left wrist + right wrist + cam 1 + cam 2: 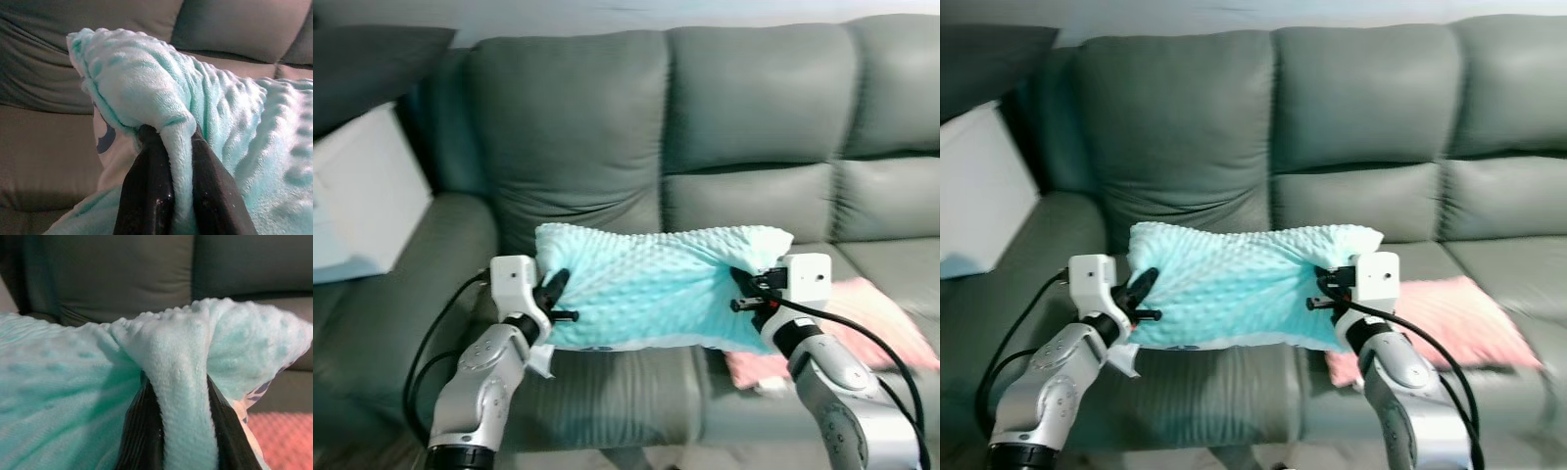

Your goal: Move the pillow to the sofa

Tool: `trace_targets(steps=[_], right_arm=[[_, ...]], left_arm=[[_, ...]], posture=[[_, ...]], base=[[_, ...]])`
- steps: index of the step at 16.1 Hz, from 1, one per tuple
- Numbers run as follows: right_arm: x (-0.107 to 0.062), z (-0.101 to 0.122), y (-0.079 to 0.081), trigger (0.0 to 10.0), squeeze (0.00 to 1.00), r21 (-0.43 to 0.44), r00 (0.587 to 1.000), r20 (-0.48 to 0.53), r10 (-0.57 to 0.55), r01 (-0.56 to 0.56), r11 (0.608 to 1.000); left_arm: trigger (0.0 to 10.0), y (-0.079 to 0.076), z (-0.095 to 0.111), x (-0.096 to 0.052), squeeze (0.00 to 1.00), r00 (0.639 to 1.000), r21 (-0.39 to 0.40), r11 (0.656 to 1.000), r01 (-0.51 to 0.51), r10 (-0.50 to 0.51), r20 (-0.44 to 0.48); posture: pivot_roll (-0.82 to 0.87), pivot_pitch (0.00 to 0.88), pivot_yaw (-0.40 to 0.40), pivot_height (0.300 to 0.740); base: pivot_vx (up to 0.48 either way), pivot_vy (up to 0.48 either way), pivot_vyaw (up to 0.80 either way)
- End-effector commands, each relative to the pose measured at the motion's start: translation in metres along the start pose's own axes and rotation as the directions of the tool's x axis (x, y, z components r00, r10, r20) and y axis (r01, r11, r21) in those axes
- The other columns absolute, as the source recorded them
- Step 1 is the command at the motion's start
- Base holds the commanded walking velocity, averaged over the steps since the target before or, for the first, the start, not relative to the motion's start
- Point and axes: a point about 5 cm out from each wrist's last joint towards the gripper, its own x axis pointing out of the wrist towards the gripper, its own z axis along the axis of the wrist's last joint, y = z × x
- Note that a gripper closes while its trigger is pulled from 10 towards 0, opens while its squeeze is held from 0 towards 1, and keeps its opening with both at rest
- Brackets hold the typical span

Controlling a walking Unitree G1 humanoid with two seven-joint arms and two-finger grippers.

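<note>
A mint-green bumpy pillow (651,286) hangs stretched between my two grippers, just above the seat of the grey-green sofa (744,108). My left gripper (556,290) is shut on the pillow's left end, and my right gripper (741,289) is shut on its right end. In the left wrist view the black fingers (146,196) pinch a fold of the pillow (234,122). The right wrist view has the fingers (142,431) clamped on another fold of the pillow (63,396).
A pink pillow (862,318) lies on the sofa seat to the right, partly behind my right arm. A white box-like object (362,191) rests on the sofa's left arm side. A dark cushion (372,64) sits at the top left.
</note>
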Motion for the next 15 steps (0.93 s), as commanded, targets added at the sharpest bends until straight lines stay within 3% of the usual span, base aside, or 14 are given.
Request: trace_targets(steps=[1,7,11,15], right_arm=[[0.000,0.007,0.006,10.0,0.00,-0.001,0.999,0.033,0.019,-0.018,1.000],[0.000,0.005,0.005,10.0,0.00,0.003,1.000,0.030,0.011,-0.011,1.000],[0.000,0.005,0.005,10.0,0.00,0.004,0.999,0.032,0.005,-0.005,1.000],[0.000,0.006,0.002,10.0,0.00,0.003,0.999,0.035,-0.011,0.011,1.000]], left_arm=[[10.0,0.007,0.003,-0.003,0.00,1.000,0.021,1.000,-0.021,0.021,0.008],[10.0,0.006,0.003,-0.002,0.00,1.000,0.043,0.999,-0.019,0.019,0.001],[10.0,-0.003,0.005,0.000,0.00,0.999,0.059,0.998,0.026,-0.027,0.024],[10.0,-0.002,0.010,0.005,0.00,0.999,0.098,0.995,0.025,-0.029,0.039]], posture=[[-0.20,0.000,0.043,0.740],[-0.19,0.000,0.047,0.740],[-0.20,0.000,0.052,0.740],[-0.20,0.000,0.052,0.740]], base=[[0.000,0.480,0.00],[0.000,0.480,0.00],[0.000,0.000,0.00],[0.000,0.000,0.00]])
